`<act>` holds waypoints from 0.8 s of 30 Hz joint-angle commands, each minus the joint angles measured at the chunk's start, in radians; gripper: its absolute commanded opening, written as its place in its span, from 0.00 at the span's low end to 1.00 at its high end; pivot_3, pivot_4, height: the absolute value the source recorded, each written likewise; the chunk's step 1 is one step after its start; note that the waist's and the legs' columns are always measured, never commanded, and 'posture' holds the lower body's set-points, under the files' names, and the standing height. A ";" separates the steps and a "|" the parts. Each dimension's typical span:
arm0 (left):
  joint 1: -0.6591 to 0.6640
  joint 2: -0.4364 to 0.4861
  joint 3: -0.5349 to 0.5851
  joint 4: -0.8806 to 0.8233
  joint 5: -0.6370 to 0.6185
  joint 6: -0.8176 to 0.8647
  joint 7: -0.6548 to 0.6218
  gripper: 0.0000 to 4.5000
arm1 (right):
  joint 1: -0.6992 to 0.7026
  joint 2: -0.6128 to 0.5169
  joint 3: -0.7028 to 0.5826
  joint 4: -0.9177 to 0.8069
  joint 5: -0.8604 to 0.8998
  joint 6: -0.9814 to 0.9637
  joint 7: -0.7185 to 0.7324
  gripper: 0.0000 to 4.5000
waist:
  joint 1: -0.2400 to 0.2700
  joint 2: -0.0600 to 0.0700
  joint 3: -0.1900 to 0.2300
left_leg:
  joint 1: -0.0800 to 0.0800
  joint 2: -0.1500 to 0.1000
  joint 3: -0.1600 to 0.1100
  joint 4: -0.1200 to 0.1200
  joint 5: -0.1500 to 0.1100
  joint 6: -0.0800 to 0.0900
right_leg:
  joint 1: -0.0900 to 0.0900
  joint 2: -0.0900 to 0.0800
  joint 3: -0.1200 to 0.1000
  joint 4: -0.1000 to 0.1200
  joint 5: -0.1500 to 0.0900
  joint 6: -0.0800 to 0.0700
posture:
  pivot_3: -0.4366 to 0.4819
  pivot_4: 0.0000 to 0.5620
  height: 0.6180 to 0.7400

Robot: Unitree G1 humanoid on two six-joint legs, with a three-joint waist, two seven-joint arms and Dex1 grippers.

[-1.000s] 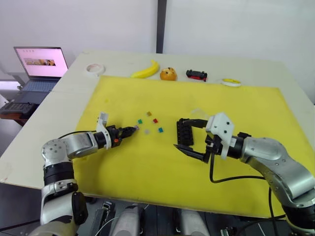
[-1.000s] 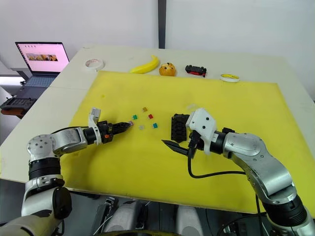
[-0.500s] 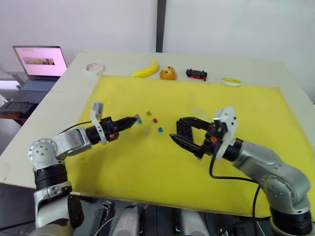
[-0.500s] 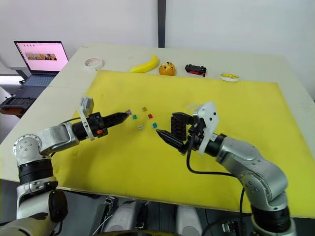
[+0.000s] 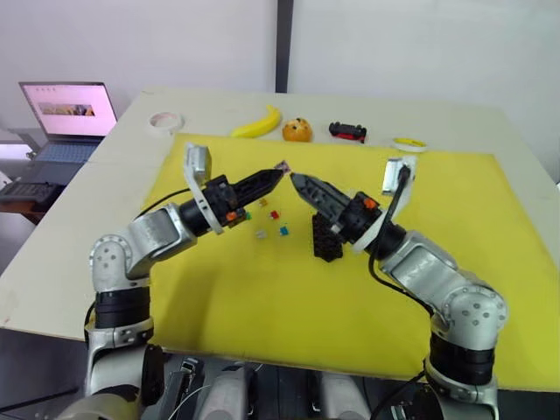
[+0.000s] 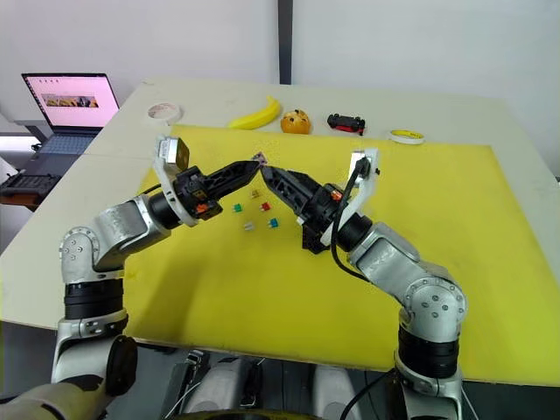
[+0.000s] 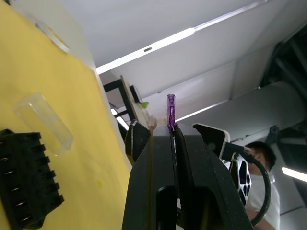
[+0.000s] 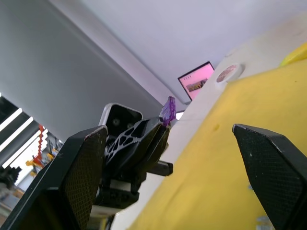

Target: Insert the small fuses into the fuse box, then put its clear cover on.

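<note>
My left gripper (image 5: pixel 278 173) is raised above the yellow mat (image 5: pixel 262 297), shut on a small purple fuse (image 7: pixel 170 108) that sticks up from its tips. My right gripper (image 5: pixel 297 182) is raised too, open, its tips just short of the left gripper's tips and the fuse. The black fuse box (image 5: pixel 327 238) lies on the mat under my right arm. Several loose fuses lie left of it: green (image 5: pixel 248 214), red (image 5: pixel 275 214), orange (image 5: pixel 263 202), grey (image 5: pixel 260 234), teal (image 5: pixel 284 231). The clear cover (image 7: pixel 43 122) lies on the mat beside the box.
Along the table's far edge lie a banana (image 5: pixel 259 125), an orange (image 5: pixel 298 131), a black-and-red toy car (image 5: pixel 348 132), a tape roll (image 5: pixel 162 121) and a yellow-white roll (image 5: pixel 409 144). A laptop (image 5: pixel 68 118) stands on a side table at the left.
Both arms have lifted off the mat and swung inward until their tips nearly meet. The left one carried the purple fuse up. The right gripper has left the fuse box.
</note>
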 commanded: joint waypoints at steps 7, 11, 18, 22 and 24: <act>-0.011 -0.007 -0.025 -0.050 -0.022 -0.039 -0.044 0.00 | -0.055 0.004 0.030 0.022 0.098 -0.085 -0.080 0.80 | -0.005 0.000 0.000 | 0.000 0.000 0.000 0.000 0.001 0.001 | 0.000 0.001 0.000 0.000 0.000 0.000 | 0.48 0.27 1.00; -0.015 -0.007 -0.030 -0.048 -0.022 -0.039 -0.045 0.00 | -0.063 -0.004 0.054 0.020 0.090 -0.095 -0.081 0.70 | -0.008 0.000 0.000 | 0.000 0.000 0.000 0.000 0.001 0.002 | 0.000 0.001 0.000 0.000 0.000 0.000 | 0.48 0.27 1.00; -0.014 -0.005 -0.036 -0.045 -0.022 -0.038 -0.046 0.00 | -0.060 -0.016 0.073 0.019 0.081 -0.106 -0.063 0.70 | -0.016 0.000 0.000 | 0.000 0.001 0.000 0.000 0.001 0.002 | 0.000 0.002 0.000 0.000 0.000 0.000 | 0.48 0.27 1.00; -0.010 -0.006 -0.035 -0.043 -0.022 -0.037 -0.048 0.00 | -0.054 -0.023 0.073 0.024 0.083 -0.112 -0.052 0.64 | -0.016 0.000 0.000 | 0.000 0.001 0.000 0.000 0.001 0.002 | 0.000 0.002 0.000 0.000 0.000 0.000 | 0.48 0.27 1.00; -0.008 -0.007 -0.034 -0.045 -0.022 -0.037 -0.047 0.00 | -0.054 -0.027 0.073 0.025 0.082 -0.112 -0.049 0.58 | -0.016 0.000 0.000 | 0.000 0.001 0.000 0.000 0.001 0.002 | 0.000 0.002 0.000 0.000 0.000 0.000 | 0.48 0.27 1.00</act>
